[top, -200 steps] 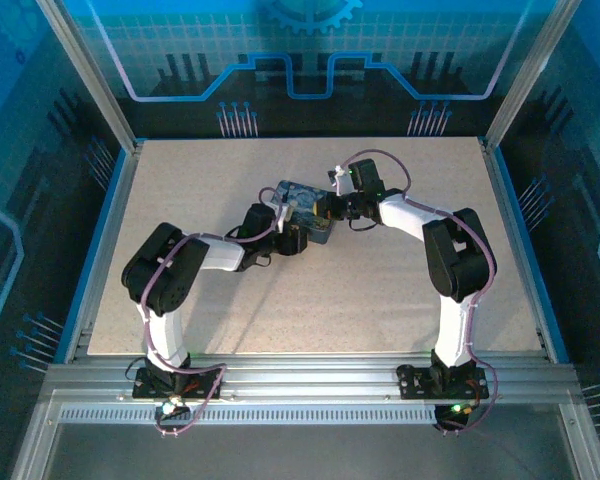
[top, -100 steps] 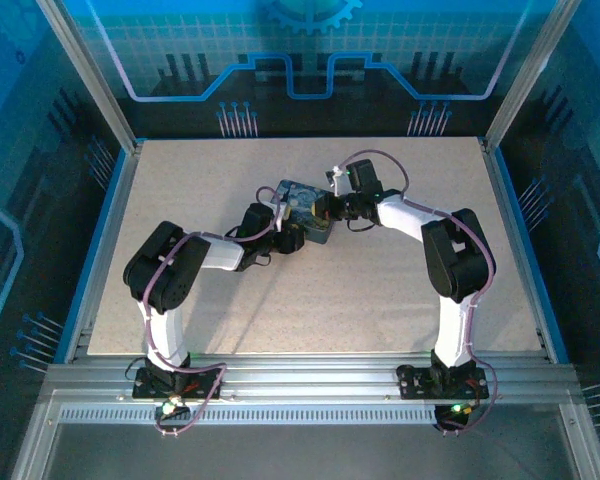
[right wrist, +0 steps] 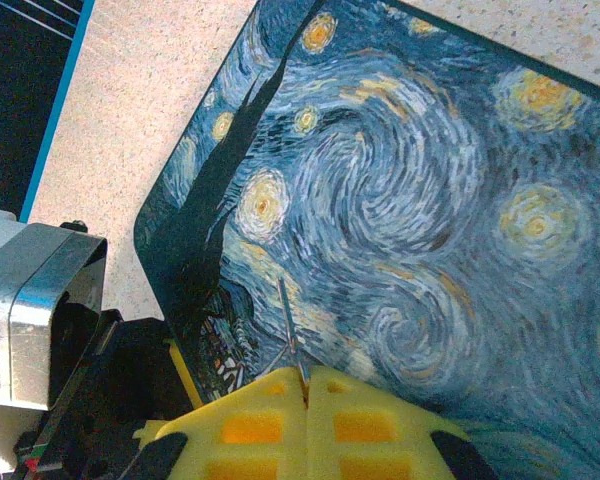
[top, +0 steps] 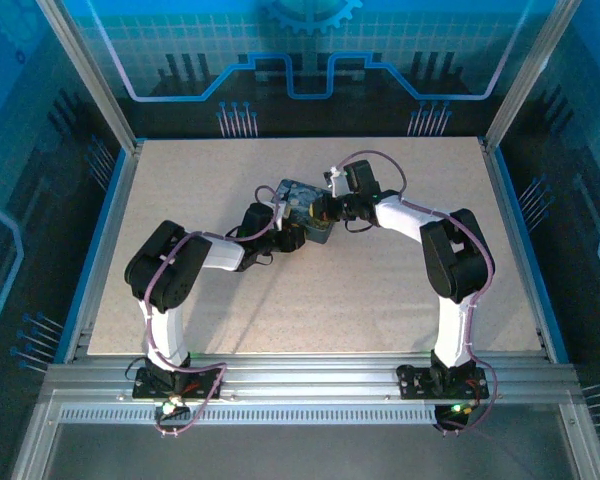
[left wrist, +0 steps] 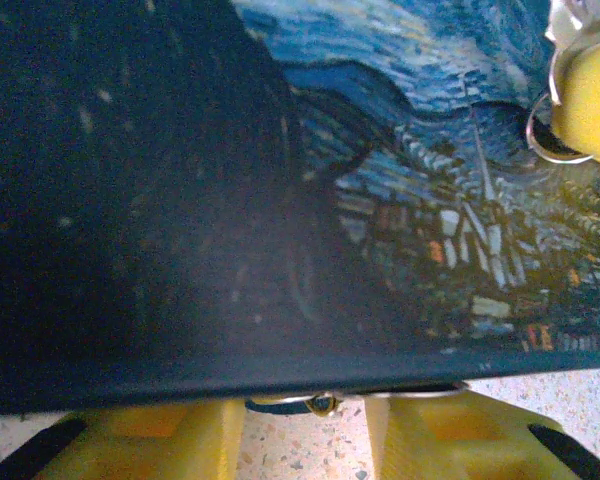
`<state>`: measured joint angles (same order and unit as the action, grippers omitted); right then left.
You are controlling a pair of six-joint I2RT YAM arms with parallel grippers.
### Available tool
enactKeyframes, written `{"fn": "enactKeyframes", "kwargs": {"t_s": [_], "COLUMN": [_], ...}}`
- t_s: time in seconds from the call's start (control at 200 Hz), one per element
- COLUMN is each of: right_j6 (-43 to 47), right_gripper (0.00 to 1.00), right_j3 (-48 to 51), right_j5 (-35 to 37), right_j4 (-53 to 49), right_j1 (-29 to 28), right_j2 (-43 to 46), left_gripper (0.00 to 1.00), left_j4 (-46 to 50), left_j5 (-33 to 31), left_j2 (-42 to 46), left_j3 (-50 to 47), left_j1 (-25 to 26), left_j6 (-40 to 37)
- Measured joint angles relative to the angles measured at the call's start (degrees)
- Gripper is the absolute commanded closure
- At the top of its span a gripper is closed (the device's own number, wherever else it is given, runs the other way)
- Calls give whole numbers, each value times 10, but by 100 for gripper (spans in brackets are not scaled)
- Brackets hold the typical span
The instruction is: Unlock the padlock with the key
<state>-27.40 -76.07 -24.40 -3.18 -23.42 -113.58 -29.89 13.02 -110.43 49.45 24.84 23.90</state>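
My right gripper (right wrist: 306,385) has its fingers pressed together on the key (right wrist: 288,322), whose shaft I cannot see beyond the tips. A box (top: 295,196) lies flat on the table (top: 380,290) with its painted top up. I come at it from its right side, so the key sits over that painted top, not beside an edge; whether it touches the paint I cannot tell. The thin line that runs straight out from my fingers across the box's top is a painted steeple, not the key. This is what the coming move turns on: the key is over the top face, and I see no keyhole there. I judge the tip must come off the face and line up with whichever side of the padlock carries the hole. I cannot tell which side that is. At the box's edge on the left gripper's side, a small metal bit (left wrist: 323,404) of the padlock shows just under the rim, between my left fingers; keyway or shackle, I cannot say. Those fingers stand a little apart at that edge, and I cannot tell whether they clamp anything. The right gripper is over the box's top; the left is at the box's edge, by the padlock.
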Motion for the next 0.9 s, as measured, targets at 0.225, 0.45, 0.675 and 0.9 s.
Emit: {"fn": "enactKeyframes", "kwargs": {"t_s": [0.225,0.45,0.675,0.9], "right_j6": [-2,-2,-2,5], "right_gripper": [97,98,99,100], "right_j3": [0,0,9,35], "right_j5": [0,0,0,3], "right_j4": [0,0,12,18], "right_j1": [-4,-7,-7,-9], "right_j2": [0,0,3,28], "left_gripper": [65,69,75,76], "left_j4": [-9,-17,-20,-26], "left_j5": [0,-1,0,12], "left_j2": [-9,-13,-13,-13], "left_j3": [0,0,0,0], "left_j1": [6,8,8,10], "left_j6": [2,7,20,38]}}
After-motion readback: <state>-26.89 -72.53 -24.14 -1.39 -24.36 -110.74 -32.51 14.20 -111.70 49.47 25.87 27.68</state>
